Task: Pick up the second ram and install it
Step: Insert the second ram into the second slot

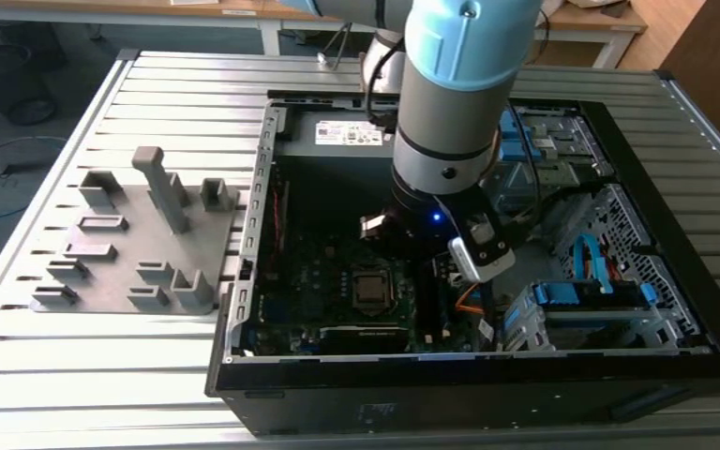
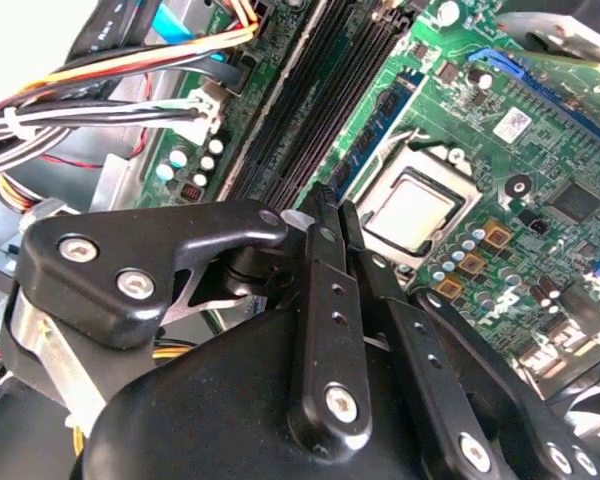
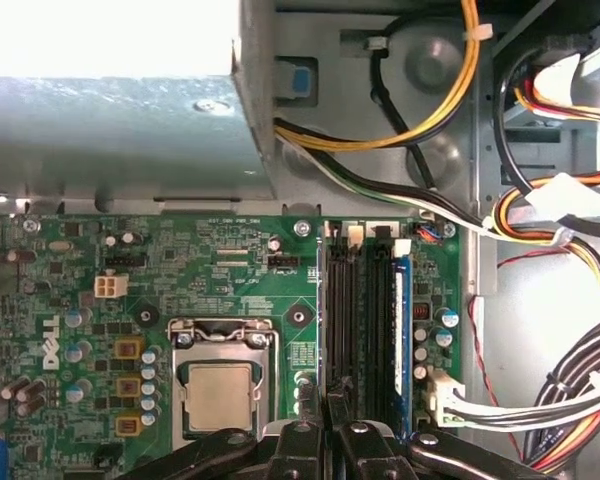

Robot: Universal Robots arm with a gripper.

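My silver-grey tubular arm (image 1: 442,103) with pale blue joint cap, small blue light, black screw-studded linkage gripper (image 2: 325,225).

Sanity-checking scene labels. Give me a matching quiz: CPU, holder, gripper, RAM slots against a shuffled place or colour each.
1 CPU
2 holder
3 gripper
4 RAM slots

A grey, on the table outside the case
B black parallel rows beside the CPU
C silver lid, in its socket
D above the motherboard, inside the case

Pairs: 1-C, 2-A, 3-D, 4-B
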